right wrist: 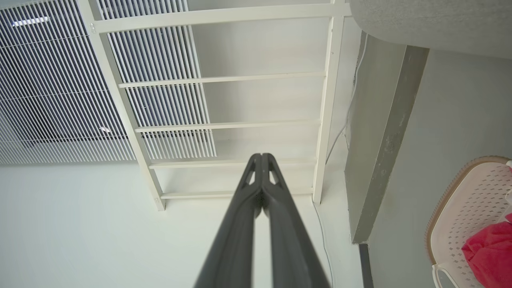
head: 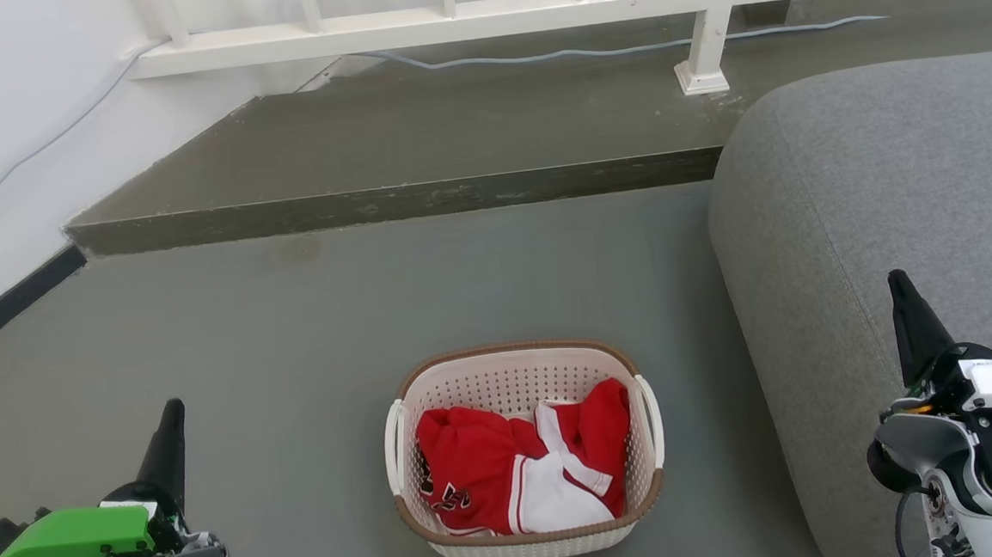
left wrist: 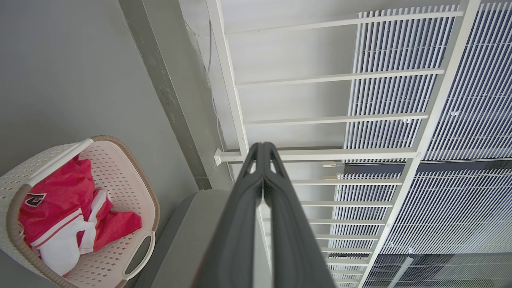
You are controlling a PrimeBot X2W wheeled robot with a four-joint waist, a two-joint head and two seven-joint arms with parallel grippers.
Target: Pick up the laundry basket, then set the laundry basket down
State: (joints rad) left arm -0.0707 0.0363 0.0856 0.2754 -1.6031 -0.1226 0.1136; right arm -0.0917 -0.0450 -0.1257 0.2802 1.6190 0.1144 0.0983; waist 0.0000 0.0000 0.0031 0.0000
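Left hand (head: 167,441): closed tight, empty.
Right hand (head: 909,309): closed tight, empty.
Laundry basket (head: 515,379): on the floor (head: 294,360), between them.
Risk: lifting by one handle (head: 652,420) could tip the clothes (head: 481,460) out.

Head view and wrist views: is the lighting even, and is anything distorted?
Head view: soft, even light, no glare, laundry basket sharp. Left wrist view: left pincer swells toward the bottom edge, wide-angle stretch. Right wrist view: right pincer likewise.
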